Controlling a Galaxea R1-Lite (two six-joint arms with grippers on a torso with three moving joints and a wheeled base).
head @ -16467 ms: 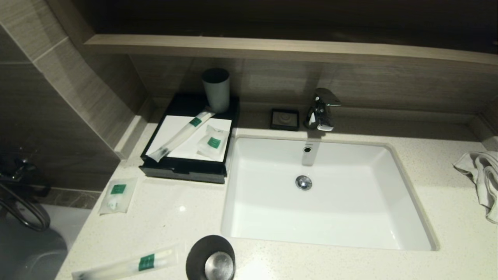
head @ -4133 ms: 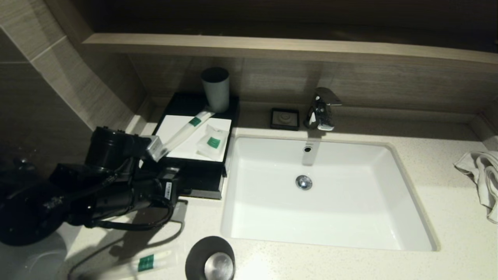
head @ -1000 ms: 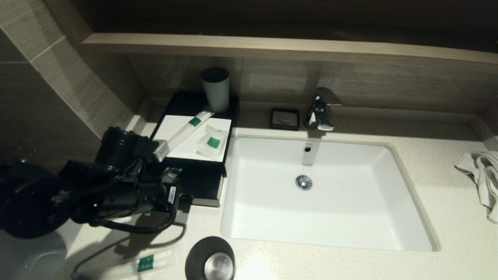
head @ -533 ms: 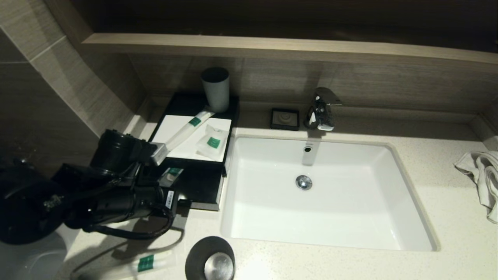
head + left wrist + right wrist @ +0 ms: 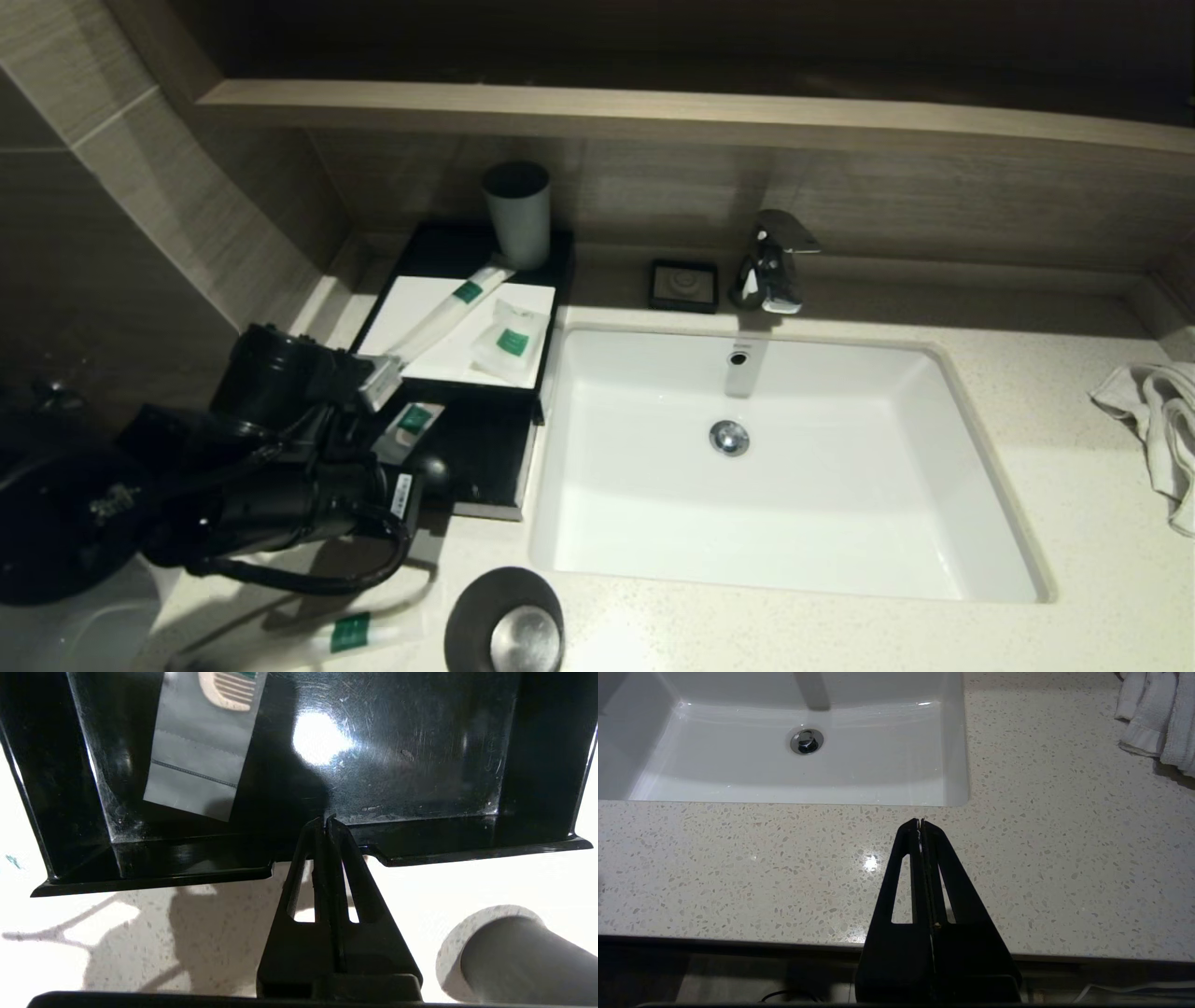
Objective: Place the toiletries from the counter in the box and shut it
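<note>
My left tool (image 5: pixel 325 822), fingers pressed together and gripping nothing, sits at the notched front lip of the drawer (image 5: pixel 308 858), which stands pulled out of the box (image 5: pixel 425 245) at the bench's (image 5: pixel 840 635) back left corner. Every sachet carries a green label, but no writing on any of them can be read. One small sachet (image 5: pixel 408 427) lies inside the glossy black drawer, against its left wall; in the left wrist view its upper part is cut off and only a pale ribbed item shows through the clear film. On the box's white panel (image 5: pixel 411 303) a long sachet (image 5: pixel 448 308) lies aslant, its far tip by the grey cup (image 5: pixel 516 215), its near end hidden behind my left arm. A second small sachet (image 5: pixel 509 341) rests beside it on the panel. Another long sachet (image 5: pixel 359 632) lies on the bench near the front edge, partly in my arm's shadow, just left of the black cup (image 5: pixel 505 621), whose lower rim is cut off. My right tool (image 5: pixel 920 823), fingers together and empty, hovers parked over the front edge of the bench below the sink (image 5: pixel 784 779). A white towel (image 5: pixel 1153 425), cropped at the frame's edge, lies on the bench far right.
</note>
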